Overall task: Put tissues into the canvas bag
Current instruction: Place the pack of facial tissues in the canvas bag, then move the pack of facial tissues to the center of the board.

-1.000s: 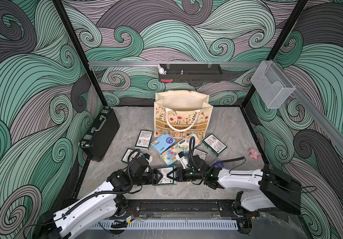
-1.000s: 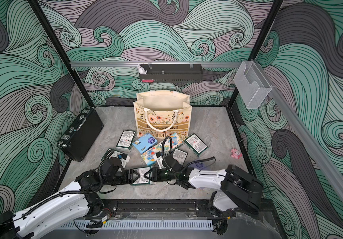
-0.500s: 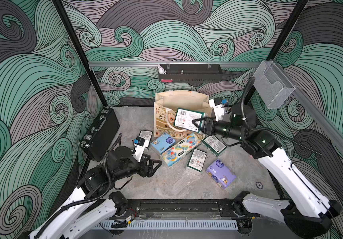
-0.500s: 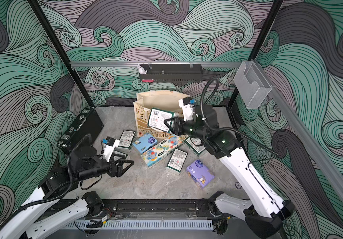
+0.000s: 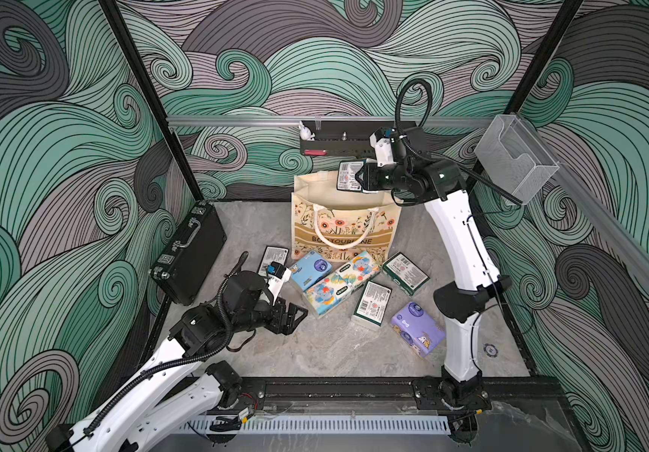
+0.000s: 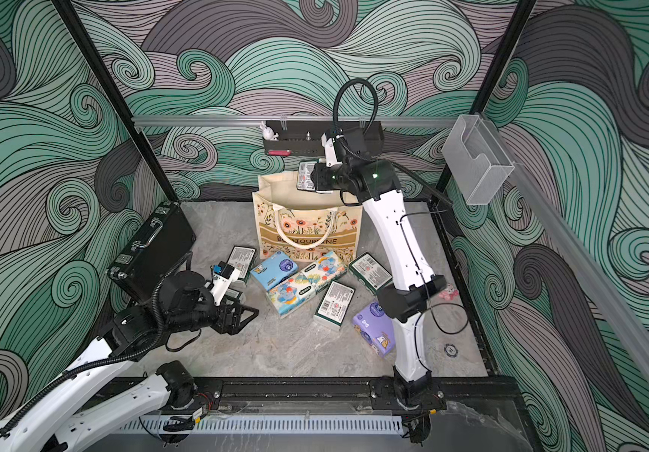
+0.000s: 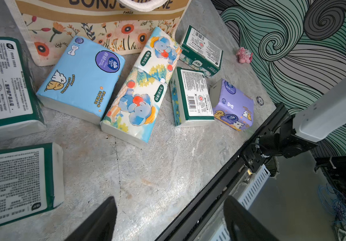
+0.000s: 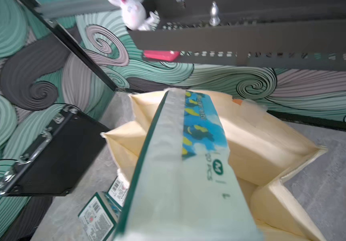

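Observation:
The cream canvas bag (image 5: 344,231) (image 6: 307,227) stands open at the back of the floor. My right gripper (image 5: 360,178) (image 6: 315,178) is shut on a green-and-white tissue pack (image 5: 349,177) (image 8: 180,167), held above the bag's open mouth (image 8: 261,133). Several more tissues lie in front of the bag: a light blue pack (image 5: 311,270) (image 7: 82,77), elephant packs (image 5: 340,283) (image 7: 142,91), green-and-white packs (image 5: 371,303) (image 5: 405,272) and a purple pack (image 5: 416,328) (image 7: 233,104). My left gripper (image 5: 295,315) (image 7: 172,221) hangs low at the front left, open and holding nothing.
A black briefcase (image 5: 189,252) leans on the left wall. A small pink toy (image 6: 449,291) (image 7: 244,54) and a round token (image 5: 489,349) lie by the right edge. A black shelf (image 5: 338,143) hangs on the back wall just behind the right wrist.
The right gripper has carried the green-and-white pack from the front of the floor up over the bag's mouth. The left gripper has risen and opened wider.

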Tool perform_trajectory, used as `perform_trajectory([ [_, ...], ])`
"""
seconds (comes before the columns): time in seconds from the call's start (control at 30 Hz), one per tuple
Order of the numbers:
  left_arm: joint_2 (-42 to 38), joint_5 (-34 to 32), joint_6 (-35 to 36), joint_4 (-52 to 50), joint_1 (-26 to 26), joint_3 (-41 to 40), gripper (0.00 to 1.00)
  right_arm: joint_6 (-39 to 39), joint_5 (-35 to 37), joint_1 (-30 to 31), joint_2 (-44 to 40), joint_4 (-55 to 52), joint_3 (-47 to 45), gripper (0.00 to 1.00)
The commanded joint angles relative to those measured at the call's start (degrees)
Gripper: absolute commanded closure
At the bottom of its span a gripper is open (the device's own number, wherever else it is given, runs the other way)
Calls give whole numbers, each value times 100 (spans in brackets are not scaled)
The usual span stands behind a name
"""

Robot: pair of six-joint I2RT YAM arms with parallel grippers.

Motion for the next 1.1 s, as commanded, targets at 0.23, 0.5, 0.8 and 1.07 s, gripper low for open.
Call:
perform_trajectory([
  [0.23,94,306,102,56,208,-4,17,-267,73,-297,-117,-847,-456,55],
  [0.5,176,320,72,61,251,-3,17,-338,42,-315,-221,-847,-468,22],
  [0.8,307,272,63,48,268,-10,17,-366,-171,-273,-966,-816,-1262,21],
  [1.07,397,226,66,57,273,-30,17,278,-416,175,-4371,1816,-6785,22],
])
